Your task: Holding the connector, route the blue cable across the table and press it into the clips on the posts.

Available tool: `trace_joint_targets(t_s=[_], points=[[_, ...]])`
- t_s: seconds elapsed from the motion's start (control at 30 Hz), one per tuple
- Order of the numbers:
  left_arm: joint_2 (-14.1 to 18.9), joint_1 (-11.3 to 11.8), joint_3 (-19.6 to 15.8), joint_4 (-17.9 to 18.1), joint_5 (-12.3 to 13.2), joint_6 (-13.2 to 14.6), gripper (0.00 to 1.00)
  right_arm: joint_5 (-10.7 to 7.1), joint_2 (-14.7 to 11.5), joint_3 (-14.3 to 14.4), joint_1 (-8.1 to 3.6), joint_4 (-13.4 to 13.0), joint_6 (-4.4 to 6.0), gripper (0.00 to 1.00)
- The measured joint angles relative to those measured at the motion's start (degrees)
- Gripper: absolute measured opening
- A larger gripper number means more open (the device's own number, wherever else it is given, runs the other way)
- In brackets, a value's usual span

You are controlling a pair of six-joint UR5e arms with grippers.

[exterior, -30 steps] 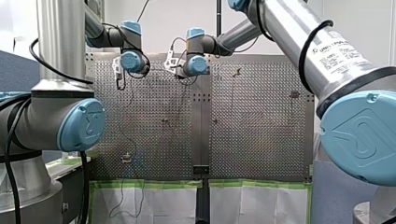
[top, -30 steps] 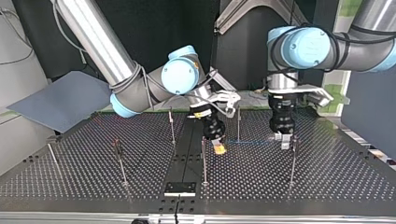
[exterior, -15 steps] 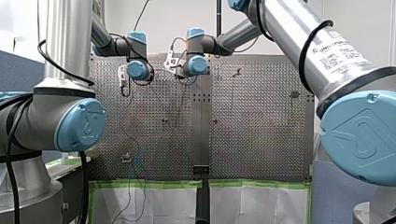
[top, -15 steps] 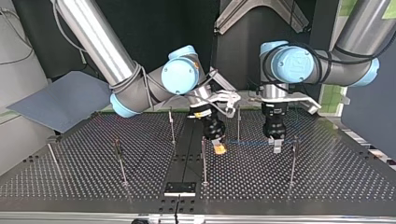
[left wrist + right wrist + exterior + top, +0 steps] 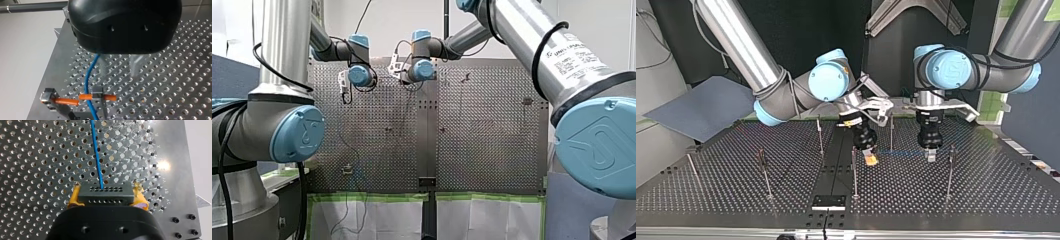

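Right wrist view shows your right gripper [image 5: 107, 195] clamped on the connector [image 5: 105, 191], with yellow pads [image 5: 74, 196] at both its ends. The blue cable [image 5: 97, 155] runs straight ahead from it. In the centre of the top view, that line reaches your left gripper [image 5: 931, 156], whose grip you cannot tell. It sits just short of the post [image 5: 949, 175] at right.

You get the front view from behind and above, well back, looking out over the perforated table [image 5: 492, 125]. Top view faces back from across it, low, nearer the work, so sides cross: my right arm [image 5: 743, 47] is at its left. Both share the posts [image 5: 891, 135]. Wrist views look down close: left on the blue cable [image 5: 87, 80], right on the connector [image 5: 105, 193].
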Motion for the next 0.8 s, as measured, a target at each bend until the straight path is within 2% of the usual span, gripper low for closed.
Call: trace_joint_targets(t_s=[0.03, 0.37, 0.5, 0.67, 0.8], points=[[0.0, 0.0, 0.0, 0.0, -0.1, -0.1, 0.0, 0.0, 0.0, 0.0, 0.0, 0.0, 0.0, 0.0], [0.0, -0.1, 0.0, -0.1, -0.5, -0.6, 0.0, 0.0, -0.1, 0.0, 0.0, 0.1, -0.25, 0.0], [0.0, -0.2, 0.0, -1.4, -0.8, -1.2, 0.0, 0.0, -0.1, 0.0, 0.1, 0.1, -0.32, 0.0], [0.1, -0.7, -1.0, -2.9, -3.2, -1.3, 0.0, -0.07, 0.0, 0.0, 0.47, 0.8, -0.31, 0.0], [0.2, -1.1, -3.0, -2.4, -4.7, -1.1, 0.0, -0.08, 0.0, 0.4, 0.74, 1.9, -0.33, 0.0]])
